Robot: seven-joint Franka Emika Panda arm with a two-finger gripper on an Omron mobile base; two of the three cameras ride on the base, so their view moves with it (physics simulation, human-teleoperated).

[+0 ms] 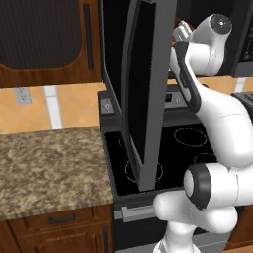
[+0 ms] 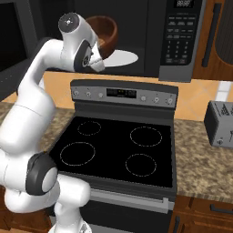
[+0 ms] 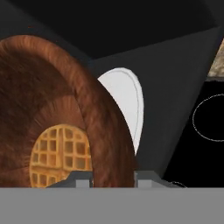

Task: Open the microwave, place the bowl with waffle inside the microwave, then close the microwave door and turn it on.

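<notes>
We see our gripper [image 3: 113, 177] clamped on the rim of the wooden bowl [image 3: 52, 100], the waffle [image 3: 59, 155] lying inside it. The bowl hangs above the white turntable [image 2: 120, 58] within the microwave [image 2: 150, 41], whose door [image 1: 143, 89] stands open over the stove [image 2: 118, 150].

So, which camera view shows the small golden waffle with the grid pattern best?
The hand view: the small golden grid-patterned waffle lies close and sharp inside the reddish-brown wooden bowl. In the right base view only a small part of it shows; in the left base view I cannot make it out.
</notes>
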